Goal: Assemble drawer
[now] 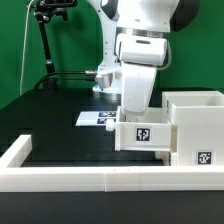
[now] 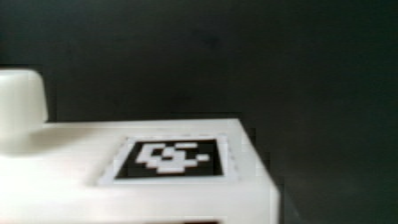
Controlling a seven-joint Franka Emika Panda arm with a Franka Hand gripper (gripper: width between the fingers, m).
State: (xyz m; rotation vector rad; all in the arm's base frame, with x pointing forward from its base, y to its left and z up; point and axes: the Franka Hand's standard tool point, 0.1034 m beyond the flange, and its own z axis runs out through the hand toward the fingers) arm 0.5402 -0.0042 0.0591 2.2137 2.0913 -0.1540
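Observation:
The tall hollow white box (image 1: pixel 196 128) of the drawer stands at the exterior view's right, with a marker tag low on its front. A small white tray (image 1: pixel 140 134) with a marker tag sits right against the box's left side. My gripper (image 1: pixel 137 112) comes straight down onto this tray; its fingers are hidden behind the hand and the tray. In the wrist view the tray (image 2: pixel 160 185) fills the lower part of the frame, very close, with its tag (image 2: pixel 173 158) and a rounded white knob (image 2: pixel 18 100) beside it. The second tray is in the box, below the first, with its knob showing.
The marker board (image 1: pixel 96 119) lies flat on the black table behind the tray. A low white wall (image 1: pixel 90 180) edges the table at the front and left. A black stand (image 1: pixel 45 40) and cables are at the back left.

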